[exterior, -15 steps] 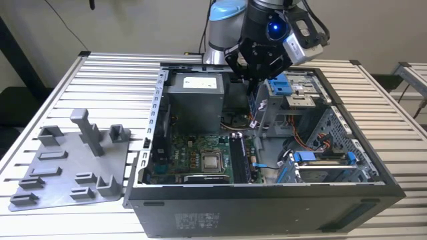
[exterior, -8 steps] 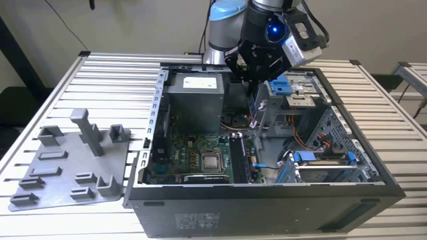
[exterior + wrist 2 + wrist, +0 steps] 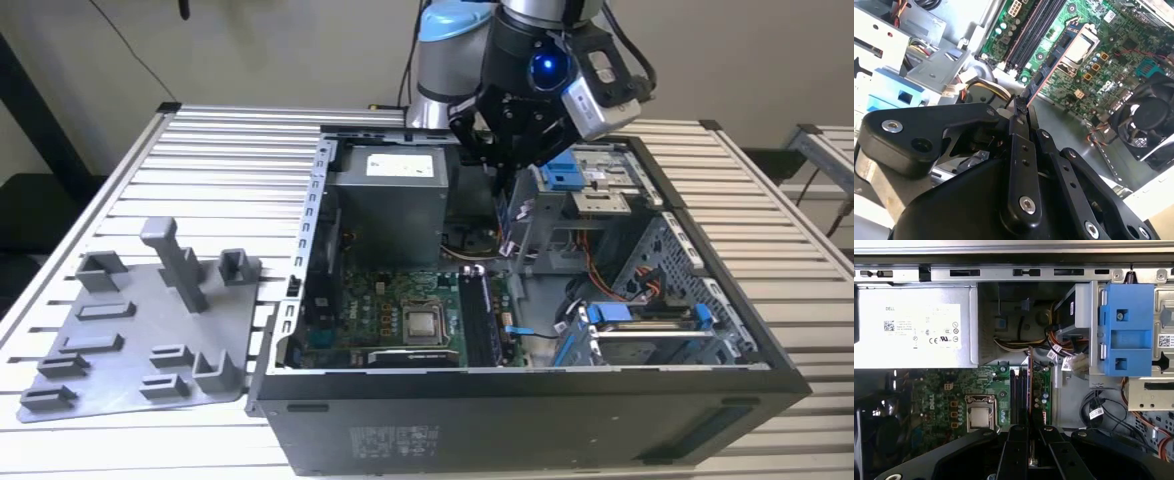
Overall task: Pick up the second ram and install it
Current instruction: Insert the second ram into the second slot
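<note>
The second ram [image 3: 1051,60], a long, thin, dark memory stick with black chips, is clamped between the closed fingers of the black end effector [image 3: 1019,107]. In the second wrist view the stick reaches out from the fingertips towards the circuit board below. In the first wrist view it shows edge-on as a thin line [image 3: 1030,385] that runs out from the end effector [image 3: 1029,427] and lies over the bank of long black memory slots [image 3: 1016,395]. Whether it touches a slot cannot be told. In the exterior view the stick [image 3: 505,222] hangs below the end effector [image 3: 507,165], inside the open black metal computer case [image 3: 534,410].

The slots sit on a green motherboard [image 3: 939,390], just beside a square silver processor socket [image 3: 979,415]. A grey metal power-supply box [image 3: 914,327] with a pale label stands at the edge of the board. A blue plastic drive bracket [image 3: 1126,330] is on the other side of the stick from that box. A round black fan [image 3: 1144,120] sits near the board.

The case lies on its side on a slatted silver metal worktop [image 3: 214,170]. At the exterior view's left, apart from the case, rests a flat grey plastic fixture plate with upright posts [image 3: 134,340].
</note>
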Tool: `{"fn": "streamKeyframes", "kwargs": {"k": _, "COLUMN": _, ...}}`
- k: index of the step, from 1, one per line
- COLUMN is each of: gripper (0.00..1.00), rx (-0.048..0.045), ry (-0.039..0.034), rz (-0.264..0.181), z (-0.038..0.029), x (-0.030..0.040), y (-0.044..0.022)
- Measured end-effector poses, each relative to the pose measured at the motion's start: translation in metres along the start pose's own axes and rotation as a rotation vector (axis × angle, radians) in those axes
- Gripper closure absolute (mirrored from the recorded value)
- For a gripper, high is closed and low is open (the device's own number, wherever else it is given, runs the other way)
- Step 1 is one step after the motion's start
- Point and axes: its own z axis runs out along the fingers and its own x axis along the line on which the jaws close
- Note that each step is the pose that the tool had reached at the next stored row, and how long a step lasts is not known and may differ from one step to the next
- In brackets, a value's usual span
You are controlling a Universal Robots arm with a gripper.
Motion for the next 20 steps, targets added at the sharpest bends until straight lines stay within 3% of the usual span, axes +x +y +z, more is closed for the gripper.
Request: {"fn": "streamKeyframes", "kwargs": {"k": 20, "gripper": 0.86, "rx": -0.0001, "ry": -0.0001, "rz": 0.002, "z": 0.0113, "x": -0.0001, "y": -0.0043}}
